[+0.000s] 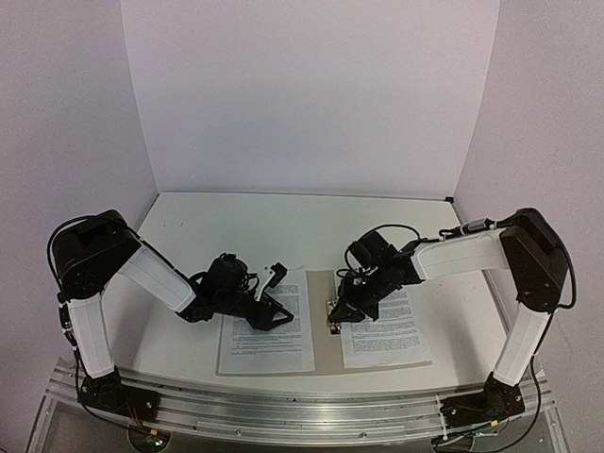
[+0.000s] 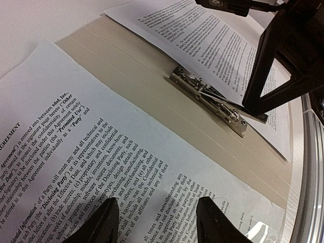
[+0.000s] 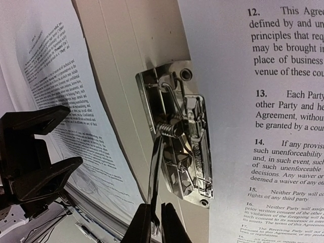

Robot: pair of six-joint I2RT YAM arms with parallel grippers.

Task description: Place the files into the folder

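Observation:
The tan folder (image 1: 323, 326) lies open and flat near the table's front edge. One printed file (image 1: 269, 340) lies on its left cover and another file (image 1: 389, 330) on its right cover. The metal clip (image 3: 190, 136) sits on the spine strip (image 2: 131, 76), its edge over the right file (image 3: 273, 126). My right gripper (image 3: 156, 223) is closing on the clip's thin lever (image 3: 157, 167), which is raised off the clip. My left gripper (image 2: 157, 217) is open, fingertips low over the left file (image 2: 76, 152); I cannot tell whether they touch it.
The left gripper's black fingers (image 3: 35, 152) show at the left of the right wrist view, and the right gripper's body (image 2: 283, 66) stands over the clip (image 2: 212, 101). A metal rail (image 1: 283, 401) runs along the near edge. White walls enclose the table (image 1: 283, 226).

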